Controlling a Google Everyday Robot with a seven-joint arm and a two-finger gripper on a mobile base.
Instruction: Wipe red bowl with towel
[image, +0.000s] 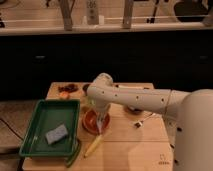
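The red bowl (91, 122) sits on the wooden table just right of the green tray (46, 118). My white arm reaches in from the right and bends down over it. My gripper (101, 125) is down in the bowl's right part, holding a pale whitish towel (103, 121) against the inside. The arm hides the bowl's far right rim.
A grey sponge-like block (56, 134) lies in the tray. A yellow banana-like item (93, 146) and a green one (75, 155) lie in front of the bowl. Small dark and orange items (67, 90) sit at the back left. A small object with a cable (138, 123) lies right of the arm.
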